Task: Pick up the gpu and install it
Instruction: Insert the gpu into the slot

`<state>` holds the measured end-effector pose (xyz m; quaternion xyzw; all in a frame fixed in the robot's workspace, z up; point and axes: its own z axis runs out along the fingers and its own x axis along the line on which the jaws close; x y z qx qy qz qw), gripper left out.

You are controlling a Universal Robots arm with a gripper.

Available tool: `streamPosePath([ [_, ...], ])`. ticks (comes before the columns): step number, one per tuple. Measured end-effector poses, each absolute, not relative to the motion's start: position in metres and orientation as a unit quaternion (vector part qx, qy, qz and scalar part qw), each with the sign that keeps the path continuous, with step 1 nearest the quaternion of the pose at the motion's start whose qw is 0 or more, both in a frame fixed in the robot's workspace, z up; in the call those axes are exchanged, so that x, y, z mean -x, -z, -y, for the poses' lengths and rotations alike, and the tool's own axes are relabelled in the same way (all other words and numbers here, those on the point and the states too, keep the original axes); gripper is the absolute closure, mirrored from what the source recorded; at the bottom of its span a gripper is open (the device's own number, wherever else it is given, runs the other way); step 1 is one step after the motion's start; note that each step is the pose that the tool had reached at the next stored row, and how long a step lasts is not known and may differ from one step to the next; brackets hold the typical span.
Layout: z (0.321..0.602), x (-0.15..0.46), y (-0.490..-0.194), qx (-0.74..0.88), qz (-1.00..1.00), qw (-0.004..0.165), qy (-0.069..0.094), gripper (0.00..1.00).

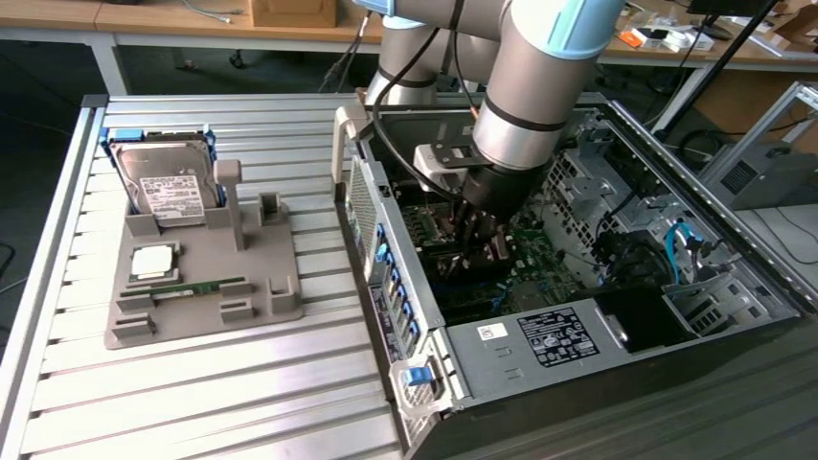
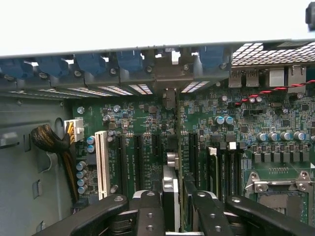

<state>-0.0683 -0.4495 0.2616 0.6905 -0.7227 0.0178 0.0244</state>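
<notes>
The arm reached down into the open computer case (image 1: 715,316), which lay on its side on the slatted metal table (image 1: 256,402). Its gripper (image 1: 492,222) hung low over the green motherboard (image 2: 275,123), and in the wrist view the two black fingers (image 2: 147,211) were closed on the graphics card (image 2: 171,189), which stood on edge between them. The card's lower edge sat right at one of the dark expansion slots (image 2: 139,162), in line with the metal bracket opening at the case's rear wall; whether it was fully seated could not be told. On the table at the exterior view's left, a grey holder tray (image 1: 205,307) carried a hard drive (image 1: 167,187), a processor chip (image 1: 153,261) and a memory stick (image 1: 198,287).
</notes>
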Motion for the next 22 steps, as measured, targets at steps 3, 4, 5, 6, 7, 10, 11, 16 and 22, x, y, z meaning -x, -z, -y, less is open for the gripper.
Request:
streamPosePath([
  [3,0.4496,0.0683,-0.2616,-0.691,0.722,0.024,-0.018,0.73],
  [4,0.4496,0.0683,-0.2616,-0.692,0.722,0.024,-0.018,0.73],
  [5,0.4496,0.0683,-0.2616,-0.692,0.721,0.024,-0.018,0.73],
  [6,0.4496,0.0682,-0.2616,-0.695,0.719,0.024,-0.018,0.73],
  [7,0.4497,0.0683,-0.2613,-0.695,0.719,0.024,-0.018,0.73],
  [10,0.4496,0.0683,-0.2553,-0.695,0.719,0.024,-0.018,0.73],
  [11,0.4496,0.0683,-0.2553,-0.695,0.719,0.024,-0.018,0.73],
  [16,0.4496,0.0692,-0.258,-0.695,0.719,0.022,-0.016,0.73],
  [22,0.4497,0.0703,-0.2537,-0.695,0.719,0.022,-0.016,0.73],
])
